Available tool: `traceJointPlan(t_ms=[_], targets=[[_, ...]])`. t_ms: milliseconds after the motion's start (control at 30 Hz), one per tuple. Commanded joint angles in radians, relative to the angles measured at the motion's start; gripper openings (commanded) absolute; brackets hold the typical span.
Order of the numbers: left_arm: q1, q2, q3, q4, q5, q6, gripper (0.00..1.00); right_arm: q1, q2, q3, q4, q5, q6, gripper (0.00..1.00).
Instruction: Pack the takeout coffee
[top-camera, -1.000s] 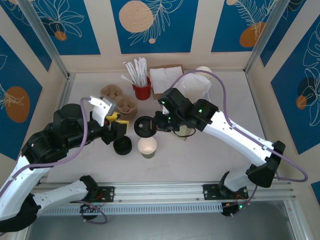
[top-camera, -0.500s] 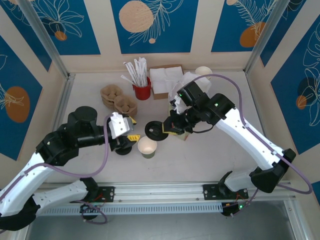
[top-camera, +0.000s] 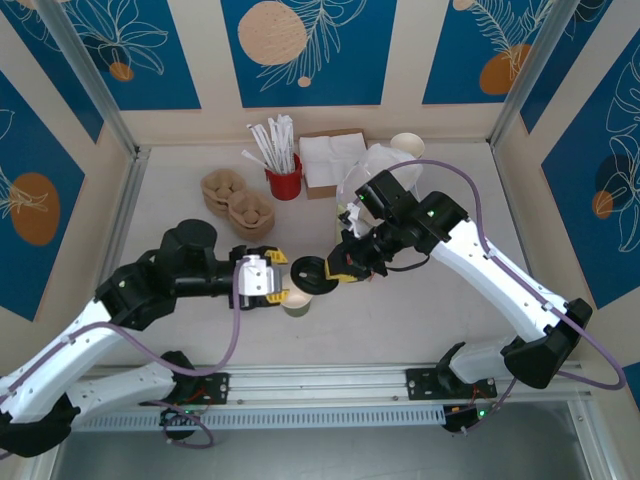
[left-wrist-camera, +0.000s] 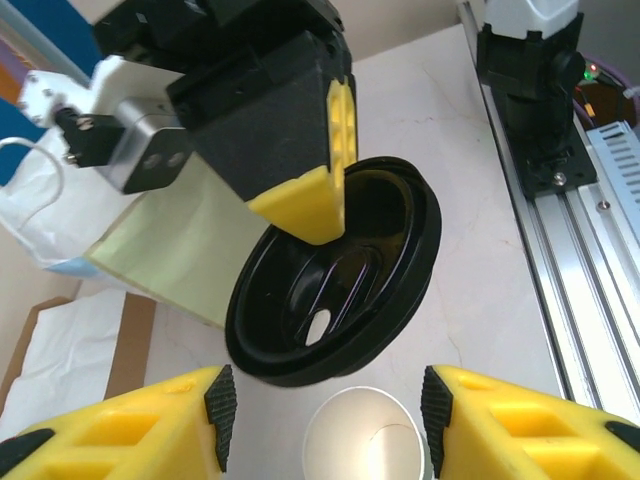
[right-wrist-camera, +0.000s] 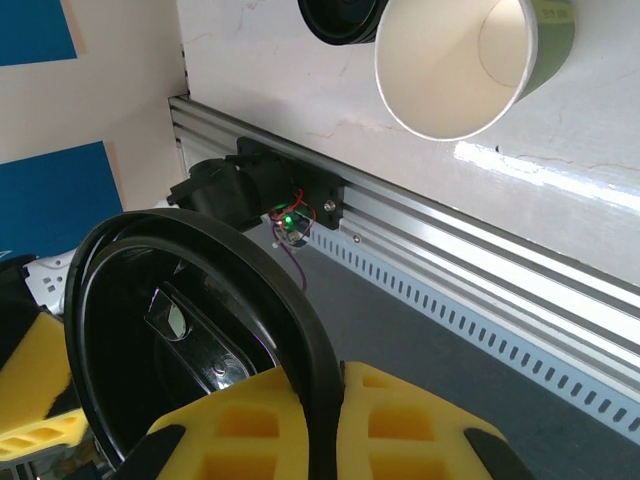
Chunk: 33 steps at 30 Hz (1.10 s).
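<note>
The takeout coffee's cup (top-camera: 297, 303) stands upright and lidless near the table's front, cream inside with an olive-green side (right-wrist-camera: 555, 45). My left gripper (top-camera: 274, 283) is open just left of it. In the left wrist view the cup's mouth (left-wrist-camera: 365, 440) lies between the black pads (left-wrist-camera: 221, 412), touching neither. My right gripper (top-camera: 338, 271) is shut on the rim of a round black lid (top-camera: 308, 275). It holds the lid tilted above and just behind the cup. The lid's underside (left-wrist-camera: 340, 270) faces the left wrist camera. The yellow fingers (right-wrist-camera: 420, 425) pinch the rim (right-wrist-camera: 320, 370).
A second low black lid (right-wrist-camera: 340, 18) lies beside the cup. At the back are brown cup carriers (top-camera: 238, 203), a red cup of straws (top-camera: 283, 182), napkins (top-camera: 330, 160), a white bag (top-camera: 385, 165) and cream cups (top-camera: 407, 143). A metal rail (top-camera: 330, 380) borders the near edge.
My left gripper has swung right from the low black lid to the cup. My right gripper has carried the held lid toward the front, close over the cup.
</note>
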Motion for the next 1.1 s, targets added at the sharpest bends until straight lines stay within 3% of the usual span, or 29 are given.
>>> traceJointPlan(t_ms=[0, 133, 467, 700, 833, 1067], targets=[[-0.032, 0.01, 0.007, 0.042, 0.015, 0.045, 0.51, -0.002, -0.022, -0.013, -0.013, -0.048, -0.014, 0.0], [-0.041, 0.05, 0.031, 0.027, -0.003, 0.024, 0.44, 0.001, -0.024, -0.022, -0.004, -0.054, -0.01, 0.0], [-0.066, 0.06, 0.022, 0.037, -0.021, 0.057, 0.4, 0.01, -0.019, -0.029, 0.009, -0.076, -0.005, 0.0], [-0.078, 0.088, 0.036, 0.034, -0.044, 0.039, 0.28, 0.015, -0.018, -0.032, 0.017, -0.085, -0.003, 0.0], [-0.078, 0.111, 0.06, 0.043, -0.101, -0.048, 0.18, 0.016, -0.027, -0.03, 0.02, -0.077, -0.004, 0.09], [-0.078, 0.111, 0.059, 0.059, -0.108, -0.151, 0.15, 0.009, -0.06, -0.027, 0.049, -0.04, 0.021, 0.31]])
